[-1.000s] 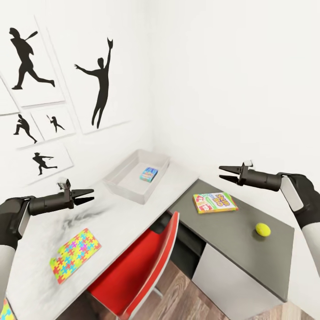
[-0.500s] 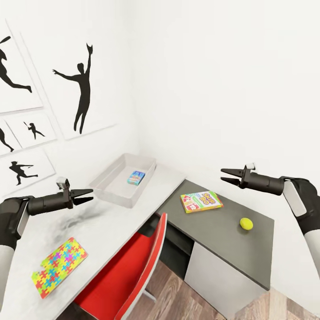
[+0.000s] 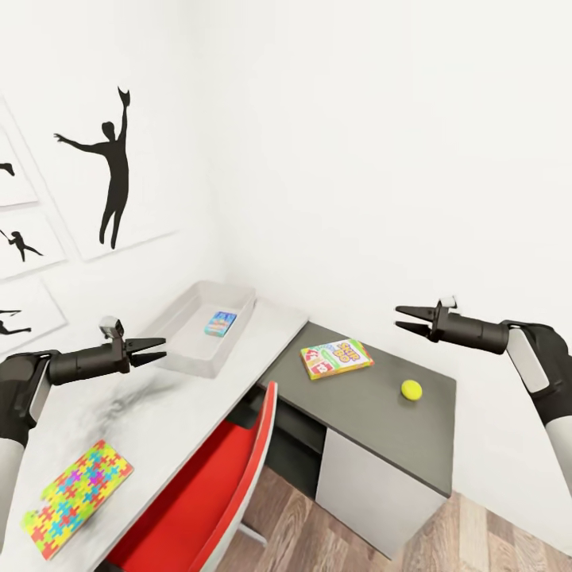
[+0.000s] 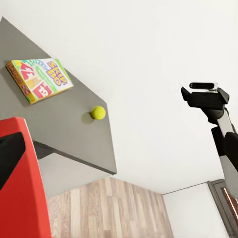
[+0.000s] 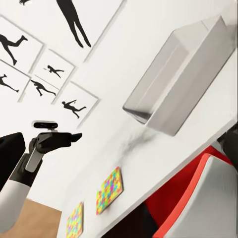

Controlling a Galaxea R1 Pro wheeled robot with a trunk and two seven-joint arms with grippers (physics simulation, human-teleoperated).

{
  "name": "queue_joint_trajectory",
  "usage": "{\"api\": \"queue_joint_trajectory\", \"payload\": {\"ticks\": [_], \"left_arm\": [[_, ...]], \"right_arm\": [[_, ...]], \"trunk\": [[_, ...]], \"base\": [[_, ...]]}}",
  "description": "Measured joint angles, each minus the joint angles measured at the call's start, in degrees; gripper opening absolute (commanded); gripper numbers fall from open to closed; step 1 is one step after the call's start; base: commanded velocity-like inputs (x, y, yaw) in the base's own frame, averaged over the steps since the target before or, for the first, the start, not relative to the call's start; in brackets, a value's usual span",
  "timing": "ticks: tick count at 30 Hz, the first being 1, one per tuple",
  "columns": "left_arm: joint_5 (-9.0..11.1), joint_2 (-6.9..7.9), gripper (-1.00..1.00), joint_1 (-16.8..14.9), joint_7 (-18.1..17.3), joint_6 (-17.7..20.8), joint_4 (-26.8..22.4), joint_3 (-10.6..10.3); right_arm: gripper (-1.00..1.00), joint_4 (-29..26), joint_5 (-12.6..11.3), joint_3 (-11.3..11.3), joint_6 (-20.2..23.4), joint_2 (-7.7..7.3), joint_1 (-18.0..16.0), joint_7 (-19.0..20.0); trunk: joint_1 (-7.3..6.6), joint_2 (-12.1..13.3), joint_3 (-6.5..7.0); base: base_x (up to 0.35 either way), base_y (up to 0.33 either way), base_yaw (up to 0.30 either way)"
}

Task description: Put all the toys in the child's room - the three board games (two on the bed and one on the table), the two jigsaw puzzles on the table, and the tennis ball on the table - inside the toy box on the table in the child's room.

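Observation:
The grey toy box (image 3: pixel 184 364) stands on the white desk (image 3: pixel 183 413) by the wall, with a small blue game box (image 3: pixel 220 322) inside. A colourful board game (image 3: pixel 336 358) and the yellow tennis ball (image 3: pixel 411 389) lie on the lower grey table (image 3: pixel 373 421). One jigsaw puzzle (image 3: pixel 75 496) lies on the desk's near end; in the right wrist view, two jigsaw puzzles (image 5: pixel 109 191) (image 5: pixel 74 220) lie flat there, past the toy box (image 5: pixel 173 99). My left gripper (image 3: pixel 156 348) hovers open over the desk, left of the box. My right gripper (image 3: pixel 407 316) hangs open above the grey table, empty.
A red chair (image 3: pixel 214 492) is tucked under the desk in front of me. Silhouette pictures (image 3: pixel 111 171) hang on the left wall. Wood floor (image 3: pixel 318 532) shows beside the grey table's white cabinet (image 3: pixel 373 500).
The head view has swung to the right, so desk, box and table sit further left in the picture. Both arms hold the same pose, grippers still open.

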Motion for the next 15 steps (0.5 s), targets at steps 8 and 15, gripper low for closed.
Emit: {"api": "queue_joint_trajectory", "payload": {"ticks": [8, 15], "left_arm": [[0.0, 0.06, 1.0, 0.0, -0.02, 0.0, -0.01, 0.03], [0.0, 0.07, 1.0, 0.0, -0.02, 0.0, -0.01, 0.01]], "right_arm": [[1.0, -0.01, 0.02, -1.42, 0.0, -0.14, 0.94, 0.07], [1.0, -0.03, 0.02, -4.07, 0.0, -0.21, 2.71, 0.08]], "trunk": [[0.0, 0.0, 0.66], [0.0, 0.0, 1.23]], "base": [[-0.002, 0.0, -0.205], [0.0, 0.0, -0.205]]}}
